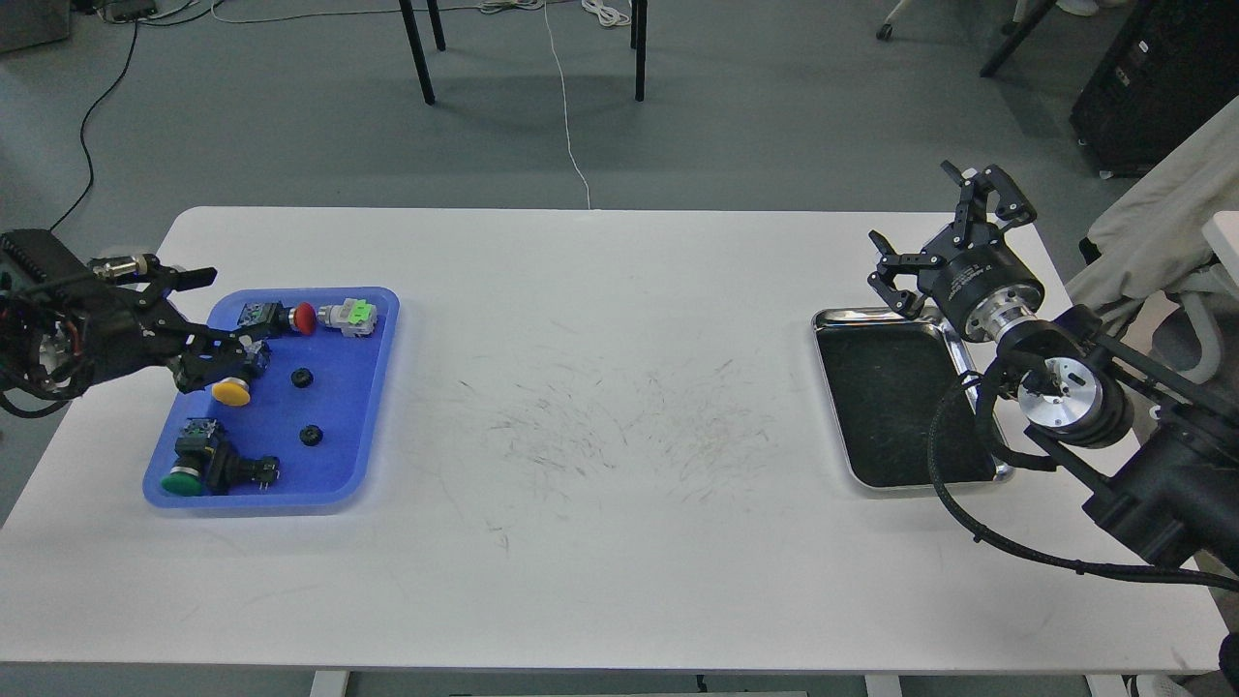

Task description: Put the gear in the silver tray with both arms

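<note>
Right tool (pixel 937 234) spread wide above the shiny steel silver tray's (pixel 953 334) far rim; left tool (pixel 208 324) gapes over the glossy blue plastic tray (pixel 344 407), gripping nothing.

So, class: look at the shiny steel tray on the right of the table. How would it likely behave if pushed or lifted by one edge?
The silver tray looks like rigid metal, so it should probably keep its shape rather than flex. It appears empty, with a polished rim, on a smooth white table, so a push would likely make it slide. Its low raised rim may offer only a thin, slippery hold.
</note>
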Available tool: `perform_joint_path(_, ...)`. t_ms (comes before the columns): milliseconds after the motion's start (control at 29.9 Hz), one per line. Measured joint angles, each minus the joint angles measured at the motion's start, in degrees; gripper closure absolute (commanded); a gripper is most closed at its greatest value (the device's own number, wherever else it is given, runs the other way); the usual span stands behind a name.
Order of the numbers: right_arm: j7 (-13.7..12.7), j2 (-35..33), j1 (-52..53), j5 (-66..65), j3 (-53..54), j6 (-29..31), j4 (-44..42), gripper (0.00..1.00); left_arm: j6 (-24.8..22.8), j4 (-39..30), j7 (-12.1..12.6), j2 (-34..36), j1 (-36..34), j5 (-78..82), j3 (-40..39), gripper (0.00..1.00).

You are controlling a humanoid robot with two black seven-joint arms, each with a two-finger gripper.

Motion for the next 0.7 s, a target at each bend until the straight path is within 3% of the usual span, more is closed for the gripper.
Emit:
perform_joint_path(334,0.0,0.0,0.0,-0.1,-0.7,-0.1,0.0,0.01,0.1,-4.5,0.0,1.2,0.4,10.0,2.3,0.17)
perform_joint_path(702,0.1,0.0,-0.1,-0.1,-0.9,0.1,-0.3,0.01,0.1,-7.3,0.0,1.8,1.3,16.4,2.5,0.29)
